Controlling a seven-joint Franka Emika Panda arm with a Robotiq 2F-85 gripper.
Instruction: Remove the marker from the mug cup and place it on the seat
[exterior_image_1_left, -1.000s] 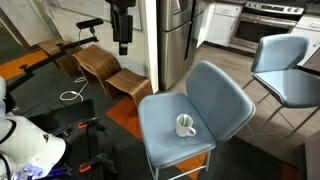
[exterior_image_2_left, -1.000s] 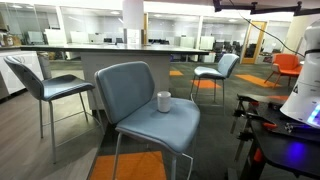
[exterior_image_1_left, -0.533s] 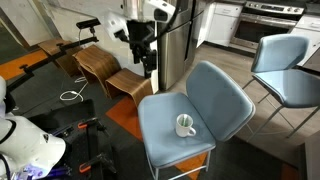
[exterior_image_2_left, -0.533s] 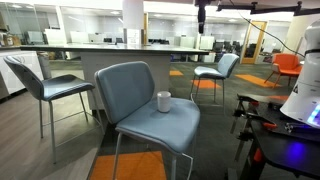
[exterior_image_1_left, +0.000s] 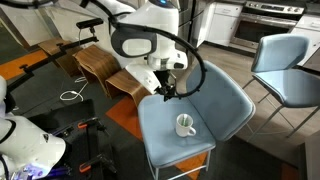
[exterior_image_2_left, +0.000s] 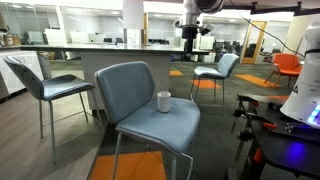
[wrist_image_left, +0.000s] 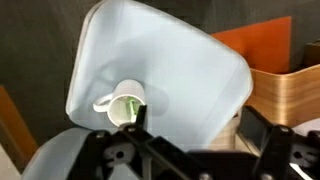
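Observation:
The white mug cup stands upright on the light blue-grey seat in both exterior views, near the seat's middle. In the wrist view the mug shows a greenish marker inside it, on the pale seat. The marker can also be made out in one exterior view. My gripper hangs above the back left part of the seat, well above and apart from the mug. It also shows in an exterior view. Its fingers are spread and empty.
A second blue-grey chair on thin legs stands at the right, also seen in an exterior view. Curved wooden furniture and a steel fridge stand behind the chair. An orange floor patch lies under it.
The arm has swung down and to the right, from high at the back to well above the chair seat. The mug and chair have not moved.

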